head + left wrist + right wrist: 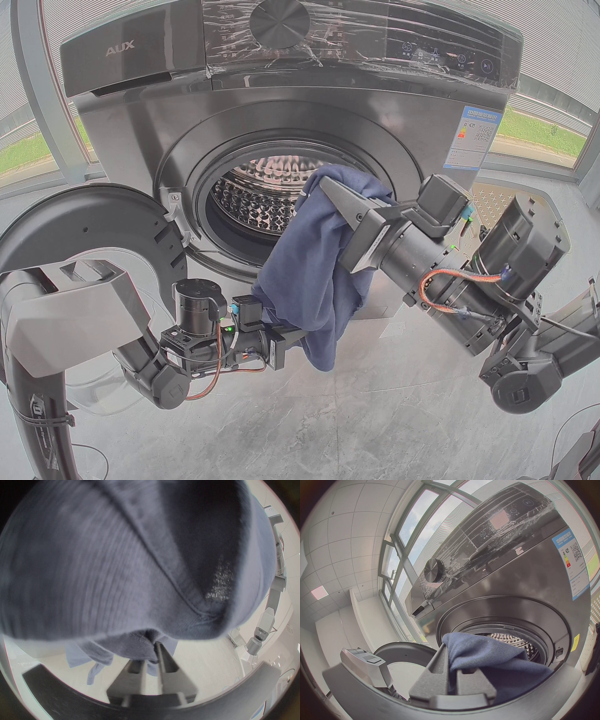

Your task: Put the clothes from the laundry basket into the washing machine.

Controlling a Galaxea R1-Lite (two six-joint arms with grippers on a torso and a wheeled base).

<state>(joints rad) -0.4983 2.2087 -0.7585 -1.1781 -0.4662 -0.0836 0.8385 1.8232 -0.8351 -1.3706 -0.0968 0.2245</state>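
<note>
The blue garment hangs in the air just in front of the washing machine, its top edge level with the mouth of the drum but not yet inside. The right end effector pinches the upper fold between its pressed-together fingers, which lifts the cloth to the height of the opening. Lower and nearer, the left end effector is closed on a bunched lower part, probably so the tail does not trail over the floor or catch on the rim. The door is swung wide to the left, leaving the way in open.

The garment is a soft, ribbed knit with a stitched hem, limp and folding under its own weight. The drum is shiny metal, dimpled and perforated; the machine's casing is smooth dark grey, its top panel wrapped in wrinkled film. The floor is polished grey stone. A pale perforated wall to the right of the machine may be the laundry basket, though too little shows to be sure.
</note>
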